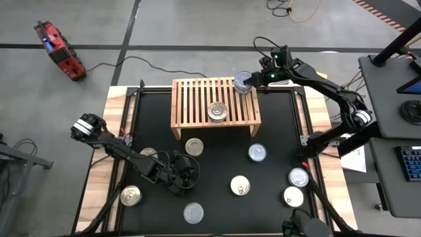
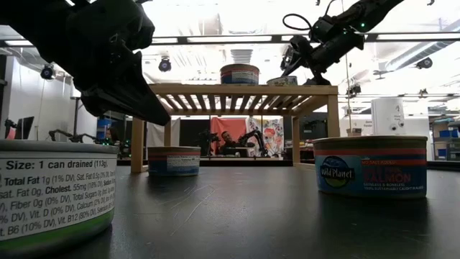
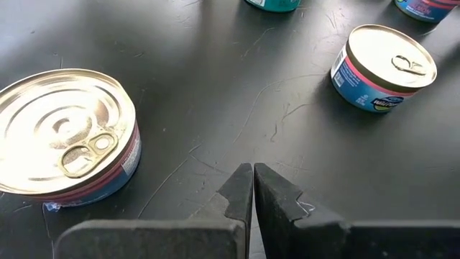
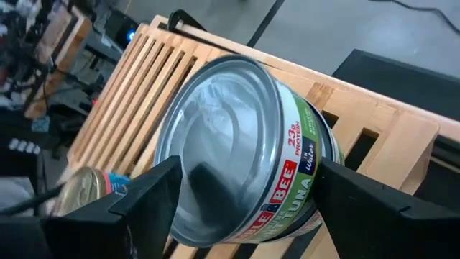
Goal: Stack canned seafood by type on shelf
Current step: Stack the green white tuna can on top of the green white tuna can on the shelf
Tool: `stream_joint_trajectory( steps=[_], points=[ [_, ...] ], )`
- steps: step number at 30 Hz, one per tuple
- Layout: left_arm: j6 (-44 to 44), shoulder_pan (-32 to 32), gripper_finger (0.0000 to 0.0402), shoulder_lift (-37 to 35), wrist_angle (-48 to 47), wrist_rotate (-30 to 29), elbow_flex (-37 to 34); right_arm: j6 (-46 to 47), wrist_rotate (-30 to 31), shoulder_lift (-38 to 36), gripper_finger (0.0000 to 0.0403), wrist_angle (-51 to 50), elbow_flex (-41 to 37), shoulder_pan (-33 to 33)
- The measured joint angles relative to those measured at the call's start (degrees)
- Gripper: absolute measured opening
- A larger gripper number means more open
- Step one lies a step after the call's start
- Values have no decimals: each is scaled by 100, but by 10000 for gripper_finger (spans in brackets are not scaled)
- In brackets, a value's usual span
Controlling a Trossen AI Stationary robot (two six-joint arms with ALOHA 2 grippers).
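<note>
My right gripper (image 1: 248,81) is at the far right corner of the light-wood shelf (image 1: 215,105), shut on a silver-lidded tuna can with a green label (image 4: 237,151). Another can (image 1: 218,112) stands on the slats at mid-shelf. My left gripper (image 1: 189,172) hovers shut over the black mat toward the near left, touching nothing. It is between a gold-lidded pull-tab can (image 3: 65,133) and a blue-and-pink can (image 3: 384,65). Several more cans stand on the mat. My right gripper pinches the tuna can by its round side wall (image 4: 307,167), one finger on each opposite side. The fingers (image 4: 144,198) come from the table's right, slanting down. The can is tilted over the slats; whether its lower rim rests on them I cannot tell.
Loose cans dot the mat: one in front of the shelf (image 1: 193,146), others at near left (image 1: 131,195), near middle (image 1: 193,212), centre (image 1: 240,185) and right (image 1: 298,176). In the low view, big cans (image 2: 370,165) stand close to the camera.
</note>
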Motion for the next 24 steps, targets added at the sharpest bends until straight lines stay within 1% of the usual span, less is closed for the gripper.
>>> stream_joint_trajectory(
  steps=[2,6,10,16,20,24],
  points=[
    [-10,0,0,0,0,-2,0,268,45,0,289,40,0,41],
    [-10,11,0,0,0,-11,0,608,476,-4,281,215,-2,244],
    [-12,13,0,0,0,-12,0,815,591,-3,275,327,-11,440],
    [-12,11,0,0,0,-9,0,661,907,-5,280,328,-11,520],
    [-12,11,0,0,0,-7,0,464,1289,-29,291,340,-11,514],
    [-12,11,0,0,0,-7,0,366,1359,-31,304,344,-11,599]
  ],
)
